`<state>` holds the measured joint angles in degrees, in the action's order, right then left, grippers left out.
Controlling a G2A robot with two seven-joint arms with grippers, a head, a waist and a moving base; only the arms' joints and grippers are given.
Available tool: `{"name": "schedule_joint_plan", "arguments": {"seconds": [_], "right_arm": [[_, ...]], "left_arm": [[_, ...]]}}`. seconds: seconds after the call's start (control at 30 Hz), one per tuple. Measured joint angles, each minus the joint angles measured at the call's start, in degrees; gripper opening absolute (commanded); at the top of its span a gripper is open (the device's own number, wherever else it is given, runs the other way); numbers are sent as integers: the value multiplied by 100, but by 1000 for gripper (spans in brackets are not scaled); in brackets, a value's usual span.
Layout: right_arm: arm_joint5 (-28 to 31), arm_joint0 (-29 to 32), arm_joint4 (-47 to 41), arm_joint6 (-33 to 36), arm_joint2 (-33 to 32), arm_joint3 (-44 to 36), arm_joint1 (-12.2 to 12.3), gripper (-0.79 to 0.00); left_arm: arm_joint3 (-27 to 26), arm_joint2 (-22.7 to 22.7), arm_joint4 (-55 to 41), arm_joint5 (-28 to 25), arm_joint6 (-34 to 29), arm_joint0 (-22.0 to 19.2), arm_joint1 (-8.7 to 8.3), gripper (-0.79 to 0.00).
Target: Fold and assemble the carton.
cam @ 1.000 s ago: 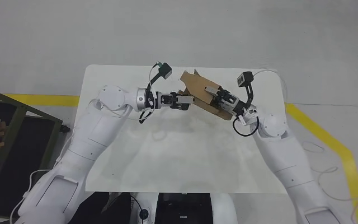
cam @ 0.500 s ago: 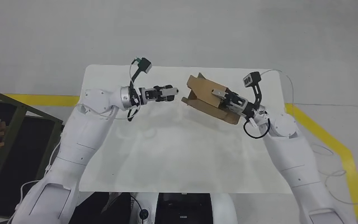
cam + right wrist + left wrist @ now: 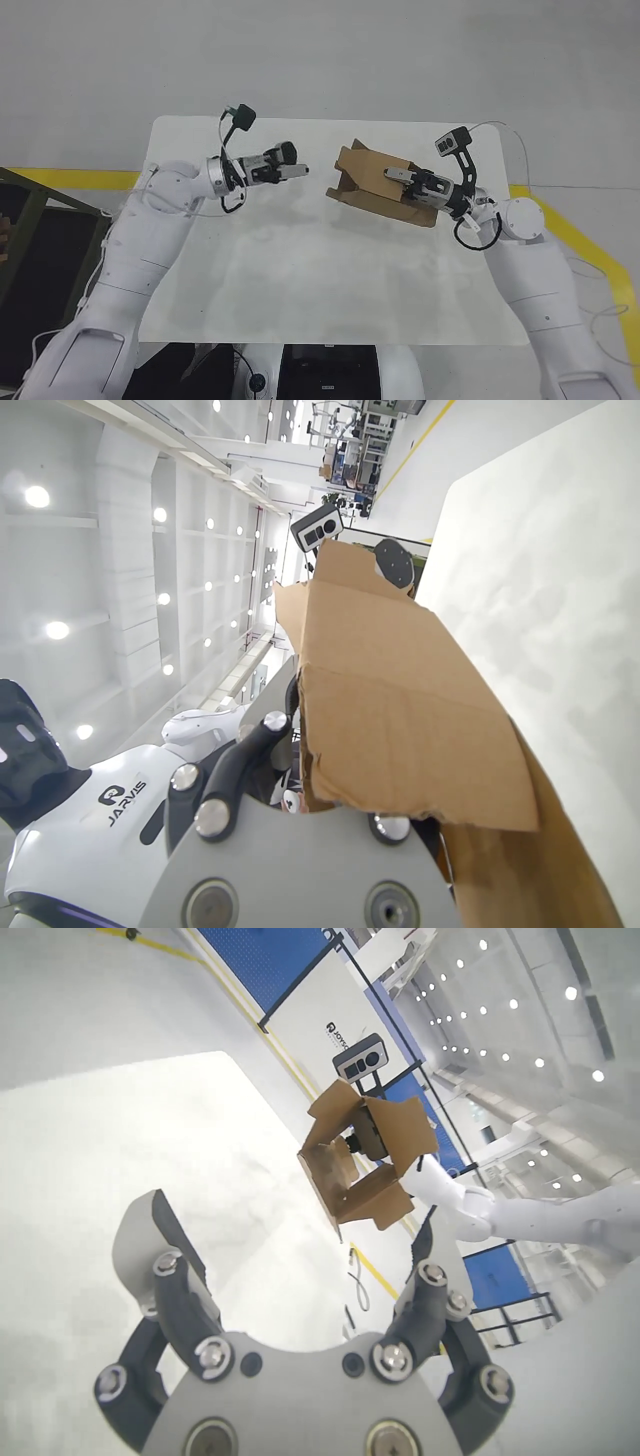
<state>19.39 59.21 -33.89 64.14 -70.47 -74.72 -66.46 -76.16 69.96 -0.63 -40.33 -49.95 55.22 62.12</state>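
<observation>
One brown cardboard carton (image 3: 372, 180), two grippers, one white table (image 3: 300, 300). The carton is up off the tabletop over its far right part, its long axis running along the table's width and slanting slightly toward the near right corner. It is folded partway into an open square tube, with loose, uneven flaps spread at the end that faces the left gripper (image 3: 297, 170). The right gripper (image 3: 398, 176) grips one wall of the carton at the other end. The left gripper is over the far middle of the tabletop, well apart from the carton, fingers (image 3: 167, 1223) spread wide and holding nothing
</observation>
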Motion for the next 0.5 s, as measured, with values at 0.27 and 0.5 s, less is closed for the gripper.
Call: {"name": "schedule_joint_plan", "arguments": {"seconds": [0.27, 0.5], "right_arm": [[5, 2, 3, -6, 1, -1, 0, -785], [5, 2, 3, -6, 1, -1, 0, -785]], "left_arm": [[-1, -3, 2, 6, -1, 3, 2, 0], [-153, 11, 315, 25, 273, 35, 3, 0]]}}
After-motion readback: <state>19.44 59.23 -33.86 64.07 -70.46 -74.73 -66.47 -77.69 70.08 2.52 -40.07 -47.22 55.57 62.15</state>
